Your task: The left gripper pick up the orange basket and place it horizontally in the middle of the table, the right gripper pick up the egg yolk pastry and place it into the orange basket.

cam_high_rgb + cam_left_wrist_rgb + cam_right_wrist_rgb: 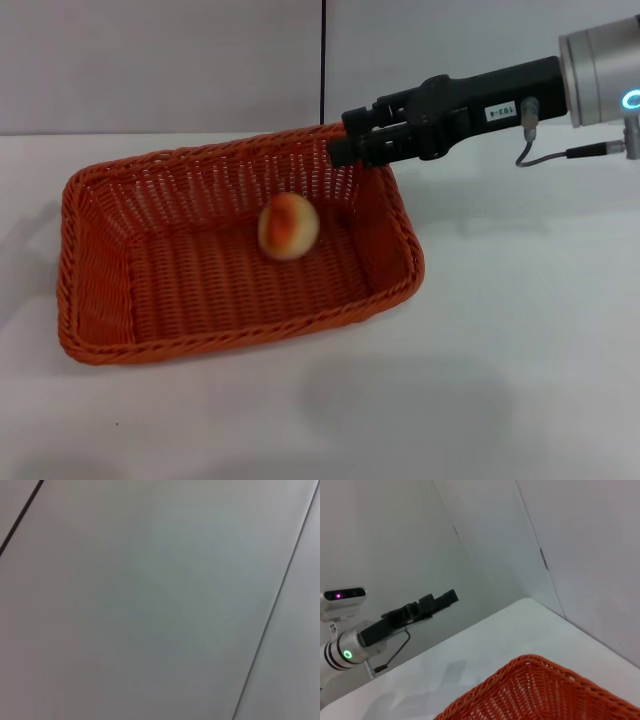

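One egg yolk pastry (289, 226) inside one orange basket (95, 255); right gripper (342, 139) above rim, fingers apart.

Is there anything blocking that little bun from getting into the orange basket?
Nothing visible does. The egg yolk pastry is already within the orange basket, which sits on the table. The right gripper hangs over the basket's far rim, holding nothing. The left gripper is raised off to the side.

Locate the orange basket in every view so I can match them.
Head view: the orange basket lies left of centre, pastry inside.
Left wrist view: not in it.
Right wrist view: only a rim corner at the lower edge.
Shared landmark: the white table.
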Tool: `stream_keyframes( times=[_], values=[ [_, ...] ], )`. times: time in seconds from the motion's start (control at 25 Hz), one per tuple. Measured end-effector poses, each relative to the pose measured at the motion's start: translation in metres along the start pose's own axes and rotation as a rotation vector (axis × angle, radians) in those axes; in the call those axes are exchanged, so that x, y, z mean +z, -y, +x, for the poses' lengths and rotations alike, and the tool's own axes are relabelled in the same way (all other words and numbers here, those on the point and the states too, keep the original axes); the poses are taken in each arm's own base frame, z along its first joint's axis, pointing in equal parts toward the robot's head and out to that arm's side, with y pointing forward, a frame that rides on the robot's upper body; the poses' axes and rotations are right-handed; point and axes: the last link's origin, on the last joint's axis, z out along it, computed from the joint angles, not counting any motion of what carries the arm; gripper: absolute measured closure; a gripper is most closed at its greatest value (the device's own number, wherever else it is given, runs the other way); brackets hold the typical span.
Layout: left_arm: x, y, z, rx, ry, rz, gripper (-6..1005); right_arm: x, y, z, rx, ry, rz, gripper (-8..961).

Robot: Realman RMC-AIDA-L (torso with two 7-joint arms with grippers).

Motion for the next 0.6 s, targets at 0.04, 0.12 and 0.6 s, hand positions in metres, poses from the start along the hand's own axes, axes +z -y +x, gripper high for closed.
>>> stream_keyframes(
  times=[0.04, 0.12, 0.6],
  values=[
    [0.0, 0.0, 0.0, 0.0, 0.0, 0.0, 295, -0.003, -0.001, -0.001, -0.004, 0.003, 0.001, 481],
    [-0.001, 0.0, 0.0, -0.001, 0.0, 0.002, 295, -0.01, -0.003, -0.001, -0.007, 0.01, 0.015, 412],
    [-0.004, -0.002, -0.003, 0.016, 0.009, 0.0, 295, -0.076, -0.026, 0.059, -0.098, 0.33, 0.139, 344]
  ],
)
